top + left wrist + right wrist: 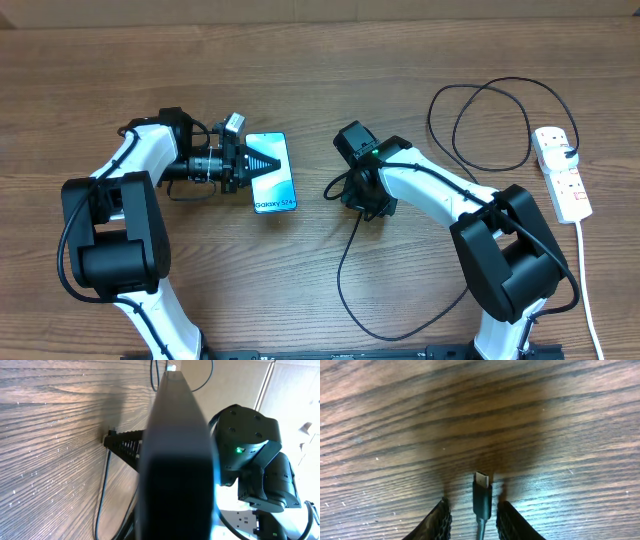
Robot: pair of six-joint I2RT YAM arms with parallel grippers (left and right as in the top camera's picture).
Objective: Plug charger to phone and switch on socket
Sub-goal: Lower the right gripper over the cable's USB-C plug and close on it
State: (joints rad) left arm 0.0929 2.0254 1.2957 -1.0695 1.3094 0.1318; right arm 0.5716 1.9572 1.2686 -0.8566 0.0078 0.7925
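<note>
Half ready: left gripper (pixel 268 163) pinches the slim teal-screen phone (pixel 275 188); right gripper (pixel 471 510), right of it, is spread around the thin black charger tip (pixel 482 492), so clamp square first.

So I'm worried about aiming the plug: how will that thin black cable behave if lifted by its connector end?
Probably floppy: the cable lies in loose loops across the table, so it should sag and trail. Likely light, being so thin. The connector looks short and rigid, but smooth, so it may twist between the right gripper's fingers unless squeezed squarely.
</note>
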